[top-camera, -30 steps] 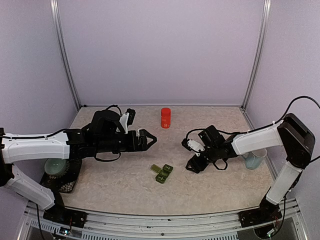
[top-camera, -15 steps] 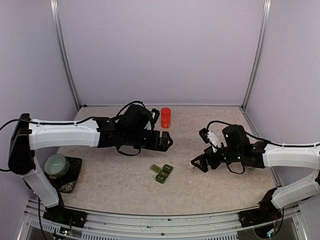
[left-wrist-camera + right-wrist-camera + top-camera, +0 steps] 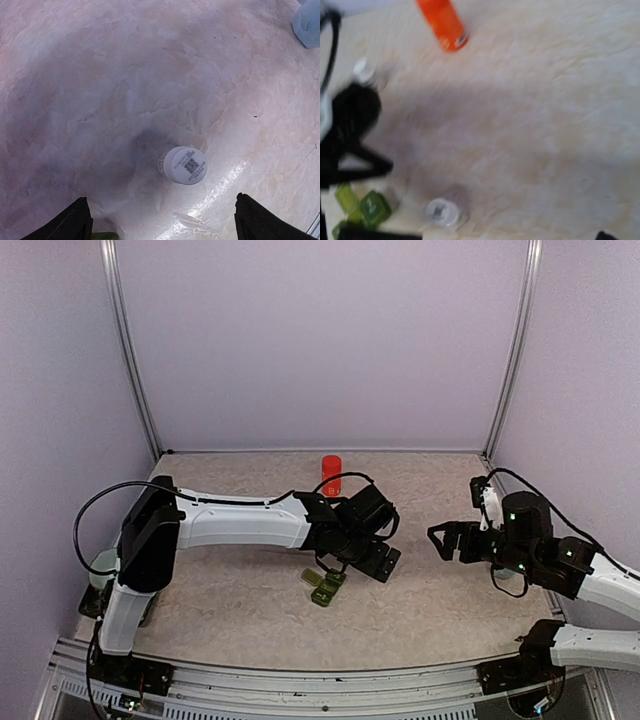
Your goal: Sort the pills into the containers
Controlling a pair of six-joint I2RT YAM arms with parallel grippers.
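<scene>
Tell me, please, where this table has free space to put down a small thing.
Bare table lies along the near edge, in front of the green containers. Also free: the far right, between the orange bottle and the right fingers. Crowded: the centre, where the left fingers hang close to the containers.

A beige marbled table is shown; a red bottle is stood at upper centre; green containers are laid mid-frame; a small white bottle is set near them.
</scene>
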